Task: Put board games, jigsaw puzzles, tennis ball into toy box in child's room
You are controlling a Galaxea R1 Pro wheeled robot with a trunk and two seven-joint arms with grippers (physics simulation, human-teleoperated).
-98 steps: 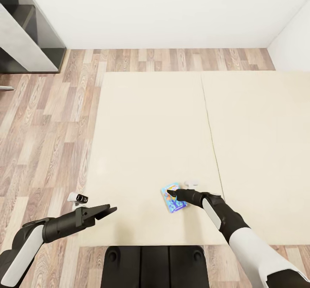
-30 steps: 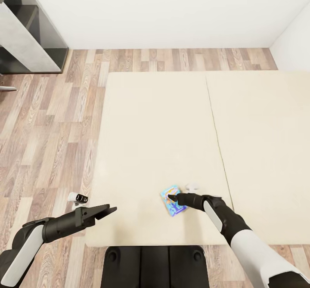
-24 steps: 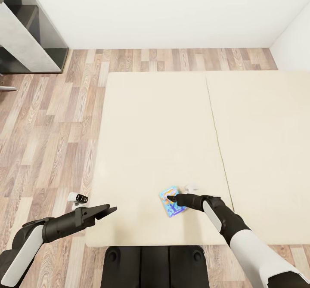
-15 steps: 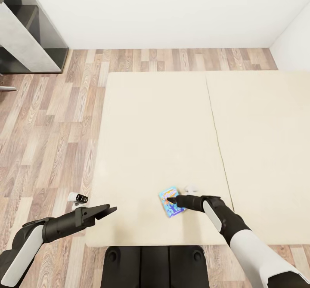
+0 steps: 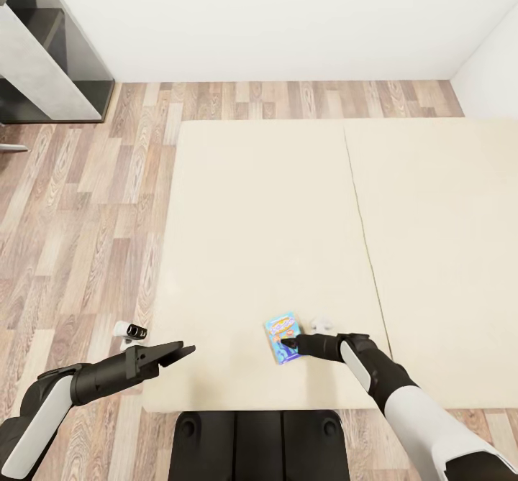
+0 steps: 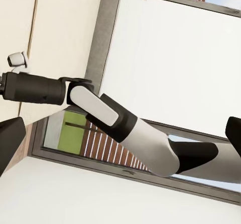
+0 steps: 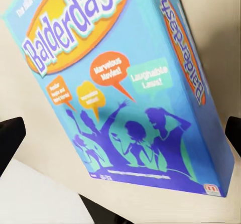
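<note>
A blue Balderdash board game (image 5: 280, 337) lies flat on the cream bed (image 5: 266, 215), close to its near edge. My right gripper (image 5: 289, 342) is at the box's near end. In the right wrist view the board game (image 7: 125, 88) lies between the two spread black fingertips (image 7: 11, 136), so the gripper is open around it and I cannot tell whether they touch. My left gripper (image 5: 180, 351) hangs open over the bed's near left corner, holding nothing. Its fingertips (image 6: 10, 146) stand far apart in the left wrist view.
A seam (image 5: 363, 236) splits the bed into two mattress halves. Wooden floor (image 5: 86, 200) runs along the bed's left and far sides. A grey shelf unit (image 5: 43, 49) stands at the far left against the white wall. My dark base (image 5: 259, 434) sits at the bed's near edge.
My right gripper has drawn back slightly toward the bed's near edge and sunk around the board game. The box has slid and turned a little to the left. The left arm has stayed still.
</note>
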